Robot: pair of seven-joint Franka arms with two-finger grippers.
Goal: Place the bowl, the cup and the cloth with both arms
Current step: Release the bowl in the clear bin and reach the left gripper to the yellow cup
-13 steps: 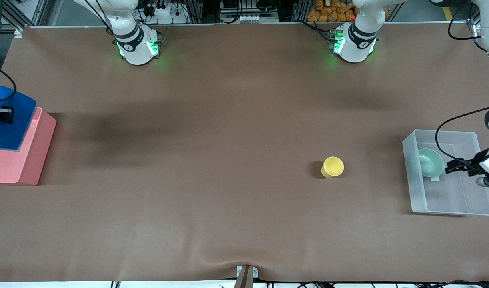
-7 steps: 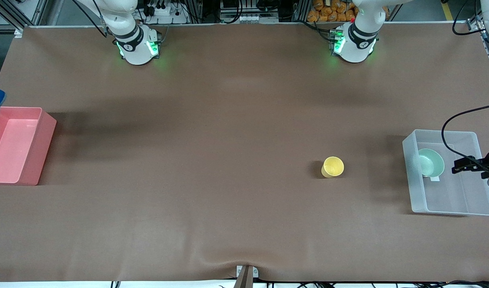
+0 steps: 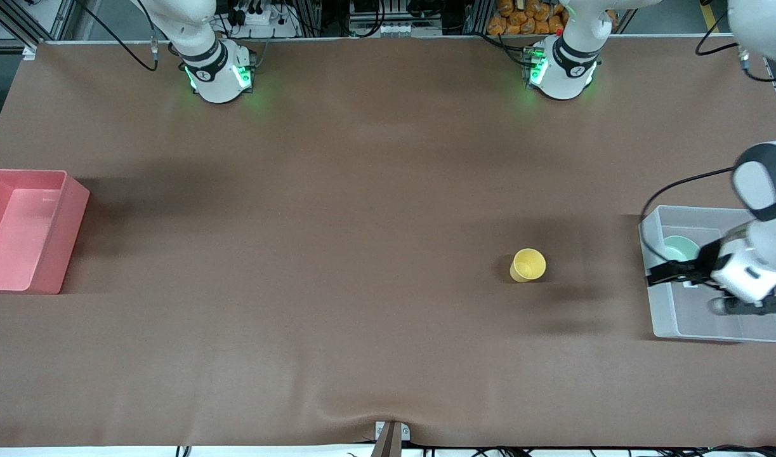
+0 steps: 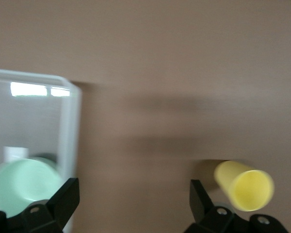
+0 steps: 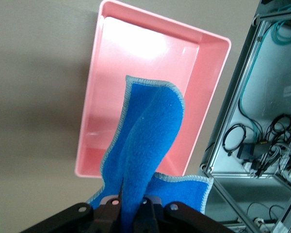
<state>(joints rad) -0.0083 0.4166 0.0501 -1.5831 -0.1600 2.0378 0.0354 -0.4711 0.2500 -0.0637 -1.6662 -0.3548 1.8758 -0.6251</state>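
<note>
Above the pink bin (image 5: 150,73), right claw (image 5: 131,206) grips the cloth (image 5: 148,141); left claw (image 4: 131,204) hangs spread.

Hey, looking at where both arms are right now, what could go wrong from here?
1. The right gripper pinches only one bunched edge of the blue cloth, which hangs above the pink bin. Released off centre, it could drape over the bin's wall instead of landing inside.
2. The left gripper hangs open over the clear bin's wall, beside the mint-green bowl inside. Dropping toward the yellow cup, it might clip that wall or tip the cup.
</note>
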